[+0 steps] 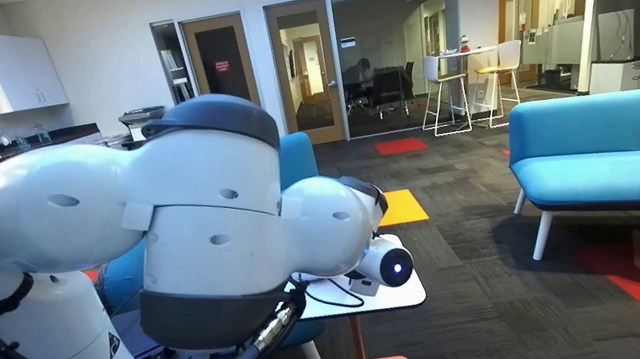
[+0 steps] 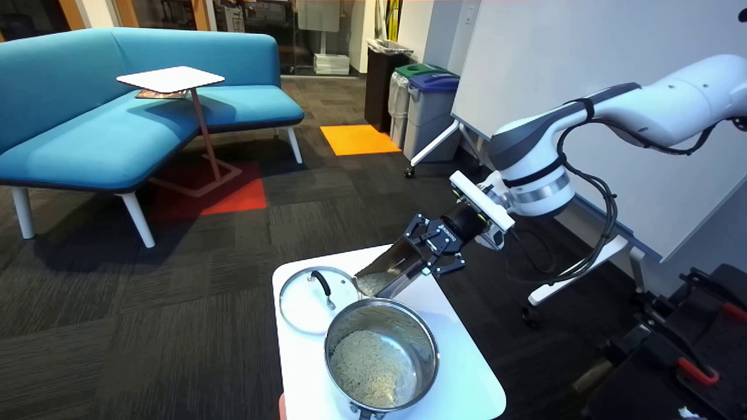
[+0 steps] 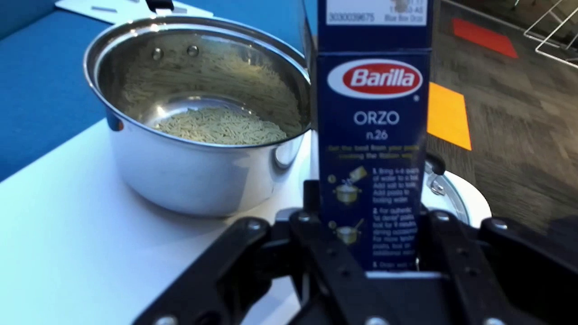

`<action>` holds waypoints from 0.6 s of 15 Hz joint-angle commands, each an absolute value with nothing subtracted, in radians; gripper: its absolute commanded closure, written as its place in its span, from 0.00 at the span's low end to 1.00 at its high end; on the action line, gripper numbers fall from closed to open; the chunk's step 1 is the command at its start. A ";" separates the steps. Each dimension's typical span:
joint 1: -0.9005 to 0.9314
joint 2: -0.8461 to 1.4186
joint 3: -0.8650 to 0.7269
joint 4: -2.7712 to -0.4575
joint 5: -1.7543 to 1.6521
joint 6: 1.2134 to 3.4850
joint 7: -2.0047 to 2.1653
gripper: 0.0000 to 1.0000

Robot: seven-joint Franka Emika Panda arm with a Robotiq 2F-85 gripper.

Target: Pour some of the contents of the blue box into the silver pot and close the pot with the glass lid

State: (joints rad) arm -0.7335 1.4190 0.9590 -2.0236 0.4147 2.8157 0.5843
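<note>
The blue box [image 3: 375, 108] is a dark blue carton of orzo held in my gripper [image 3: 366, 212], whose fingers press on its two sides. In an exterior view the box [image 2: 394, 259] is tilted, its mouth down and orzo showing inside, by the pot's rim. My gripper also shows there [image 2: 421, 252]. The silver pot [image 3: 194, 176] stands upright and uncovered on the table; it also shows in an exterior view [image 2: 417, 324]. Orzo [image 2: 365, 364] lies on its bottom. The glass lid [image 2: 303, 303] lies flat beside the pot, handle up; part shows in the wrist view [image 3: 445, 196].
The small white table [image 2: 467, 379] bears the pot and lid close together near its edges. The table also shows in an exterior view [image 1: 391, 299], where the arm [image 1: 210, 245] hides the pot and box. A blue seat [image 3: 40, 90] is beside the table.
</note>
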 commanded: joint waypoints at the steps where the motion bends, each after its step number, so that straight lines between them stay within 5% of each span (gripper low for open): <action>1: -0.680 1.421 0.919 -1.919 0.581 2.654 0.561 0.83; 9: -0.475 1.381 0.710 -1.718 0.961 2.384 0.531 0.83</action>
